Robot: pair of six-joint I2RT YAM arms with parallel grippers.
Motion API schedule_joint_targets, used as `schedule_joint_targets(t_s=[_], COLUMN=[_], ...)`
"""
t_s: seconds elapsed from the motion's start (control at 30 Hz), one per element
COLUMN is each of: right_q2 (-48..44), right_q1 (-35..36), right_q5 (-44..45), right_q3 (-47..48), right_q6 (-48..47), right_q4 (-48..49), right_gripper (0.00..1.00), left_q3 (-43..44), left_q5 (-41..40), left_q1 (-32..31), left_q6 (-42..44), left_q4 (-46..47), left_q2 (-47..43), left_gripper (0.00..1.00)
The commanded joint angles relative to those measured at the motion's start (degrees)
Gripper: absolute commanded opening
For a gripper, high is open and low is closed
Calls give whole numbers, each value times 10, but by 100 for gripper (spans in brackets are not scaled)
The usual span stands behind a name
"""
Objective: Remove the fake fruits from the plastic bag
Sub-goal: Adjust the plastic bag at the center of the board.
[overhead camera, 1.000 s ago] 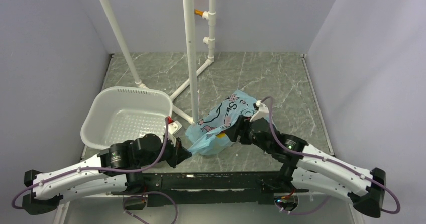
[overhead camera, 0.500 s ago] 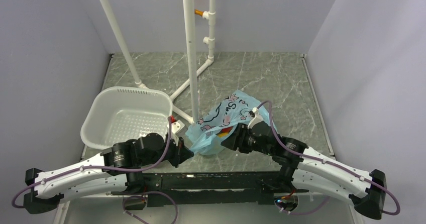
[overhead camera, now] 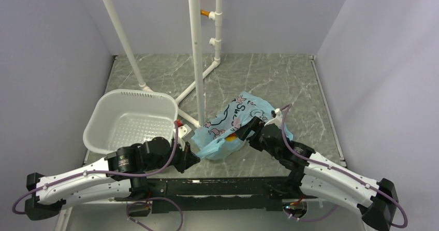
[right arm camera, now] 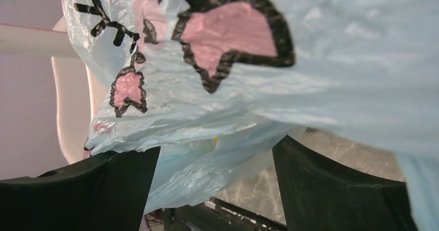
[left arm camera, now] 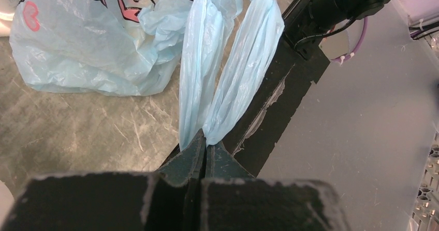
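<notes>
The light-blue plastic bag [overhead camera: 232, 119] with pink-and-black print lies on the table's middle. My left gripper [overhead camera: 192, 157] is shut on its loop handles [left arm camera: 228, 70], which are pulled taut toward the near edge; its tips [left arm camera: 206, 145] pinch the plastic. My right gripper [overhead camera: 249, 131] is open against the bag's right side, with bag film [right arm camera: 233, 75] draped over and between its fingers [right arm camera: 331, 184]. A spot of yellow and red [overhead camera: 233, 136] shows at the bag's near side, and a yellow speck [right arm camera: 216, 138] shows through the film. The maroon fruit is hidden.
A white perforated basket [overhead camera: 103, 112] stands at the left, tilted. A white pipe frame [overhead camera: 196, 60] rises just behind the bag, with a foot beside it. A small red part [overhead camera: 177, 123] and a white block [overhead camera: 182, 132] sit on my left arm. The black table edge [left arm camera: 290, 86] runs under the handles.
My right gripper dipped toward the near side, then swung right against the bag's right side. The bag's right part spread rightward. My left gripper kept its hold.
</notes>
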Motion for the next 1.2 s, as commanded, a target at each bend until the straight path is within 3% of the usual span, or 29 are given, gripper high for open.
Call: schedule_joint_targets(t_s=[0.0, 0.07, 0.13, 0.2, 0.23, 0.3, 0.37, 0.4, 0.47, 0.63, 0.83, 1.03, 1.17], right_q2=[31, 50, 64, 70, 70, 67, 60, 58, 55, 59, 28, 22, 11], right_q1=[-10, -11, -12, -11, -11, -10, -11, -11, -11, -11, -11, -11, -11], right_q5=[49, 55, 57, 64, 69, 71, 46, 27, -14, -75, -109, -135, -141], right_q3=[44, 50, 59, 70, 72, 76, 71, 68, 62, 72, 65, 73, 73], right_q6=[-32, -47, -78, -115, -128, -165, -221, -247, -303, -347, -350, -363, -364], right_q4=[15, 20, 28, 27, 25, 25, 49, 65, 93, 94, 100, 88, 83], right_gripper=[81, 76, 64, 33, 20, 0, 0, 0, 0, 0, 0, 0, 0], left_q3=[2, 5, 11, 19, 24, 32, 51, 77, 153, 314, 427, 469, 473], left_q5=[13, 21, 27, 34, 36, 28, 12, -1, -39, -101, -163, -148, -185], left_q1=[-2, -2, -2, -2, -2, -2, -2, -2, -2, -1, 4, 28, 29], left_q6=[10, 14, 18, 25, 27, 29, 43, 60, 103, 159, 186, 217, 218], left_q4=[17, 17, 11, -4, -12, -28, -33, -44, -85, -138, -149, -119, -107], left_q2=[-6, -5, -3, -1, -2, -12, -24, -23, 3, 117, 276, 398, 455], left_gripper=[0, 0, 0, 2, 13, 47, 75, 84, 93, 95, 99, 99, 97])
